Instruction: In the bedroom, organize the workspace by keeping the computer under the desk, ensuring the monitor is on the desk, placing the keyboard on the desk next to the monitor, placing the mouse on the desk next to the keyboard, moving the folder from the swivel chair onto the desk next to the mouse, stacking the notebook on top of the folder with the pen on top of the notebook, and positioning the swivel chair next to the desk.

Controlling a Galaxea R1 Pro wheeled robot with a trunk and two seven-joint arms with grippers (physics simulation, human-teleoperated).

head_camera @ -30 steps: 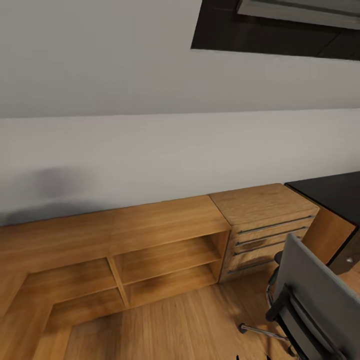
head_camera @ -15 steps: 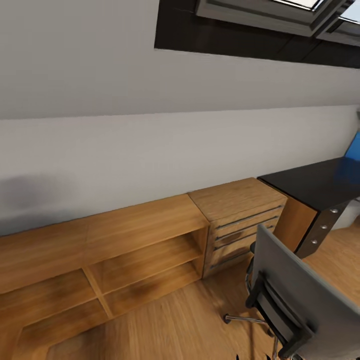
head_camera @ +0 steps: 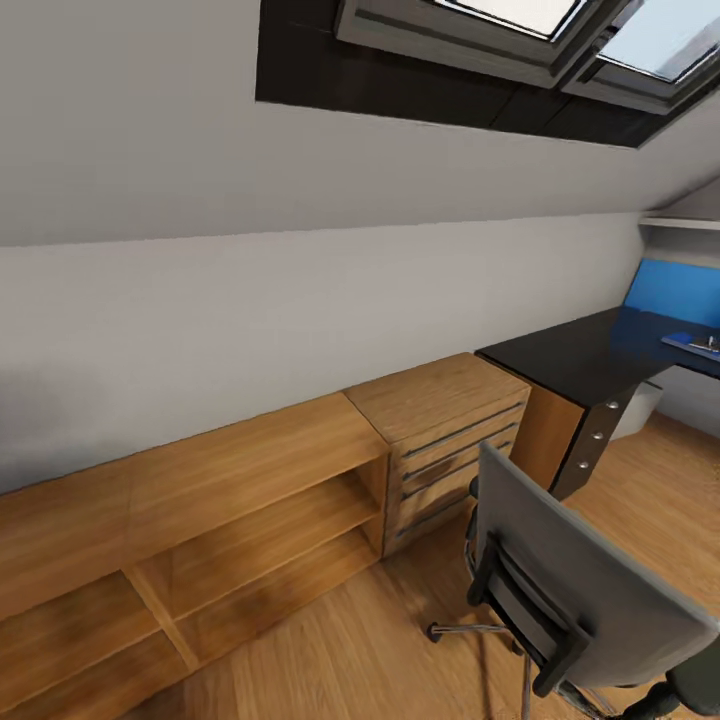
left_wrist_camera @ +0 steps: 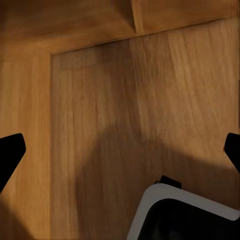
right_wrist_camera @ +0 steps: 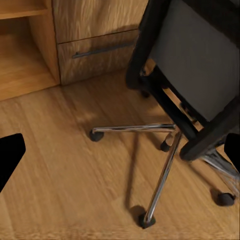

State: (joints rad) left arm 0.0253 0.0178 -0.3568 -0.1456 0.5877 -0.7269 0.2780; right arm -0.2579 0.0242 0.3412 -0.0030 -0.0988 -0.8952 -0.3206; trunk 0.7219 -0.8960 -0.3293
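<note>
Both pincers [left_wrist_camera: 120,155] [right_wrist_camera: 120,155] hang spread and empty over the floor [head_camera: 380,640], the chair [head_camera: 580,590] standing near the surface [head_camera: 580,355].

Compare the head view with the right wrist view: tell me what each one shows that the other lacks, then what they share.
Head view alone: the black desk with its blue back panel, a blue item lying on it, the skylight window and the grey wall.
Right wrist view alone: the dark tips of the right gripper, spread wide with nothing between them.
Both: the swivel chair with its chrome base, the wooden drawer cabinet, the low open shelf and the wooden floor.
</note>
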